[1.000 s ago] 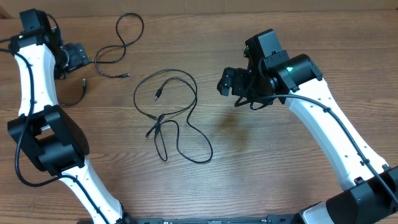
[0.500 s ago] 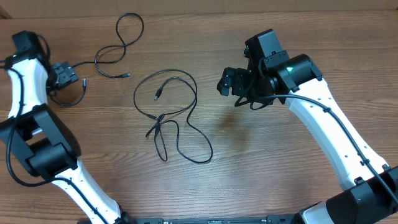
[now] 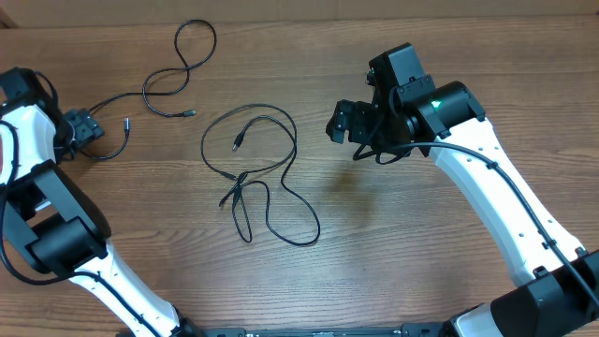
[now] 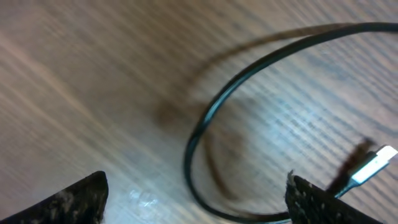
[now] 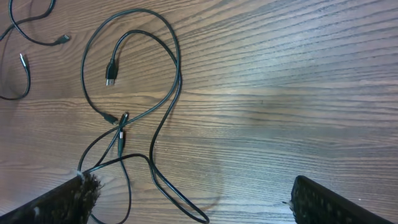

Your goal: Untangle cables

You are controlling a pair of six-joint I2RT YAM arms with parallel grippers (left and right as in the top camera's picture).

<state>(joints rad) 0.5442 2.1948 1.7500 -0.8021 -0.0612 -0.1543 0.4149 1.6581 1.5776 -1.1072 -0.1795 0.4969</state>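
Overhead view: the cables [image 3: 241, 178] were found crossed at mid-table. The left gripper [image 3: 86, 127] was held spread and empty over a separated strand [image 3: 125, 139]. The right gripper [image 3: 337, 124], likewise spread, was poised beside them, probably for the next pick.

Wooden table [image 3: 374, 262] with perhaps three loose black cables [image 3: 241, 180] across it.

Worktop [image 3: 393, 253] is wood-grain, pretty smooth with a soft satin sheen. The cables [image 3: 240, 179] look like smooth black rubbery plastic, slightly glossy, and one plug [image 4: 378, 164] has a bright metal tip. Arm shells [image 3: 482, 192] are shiny white plastic; left pincer [image 4: 196, 205] pads [image 4: 78, 199] look rough, speckled black.
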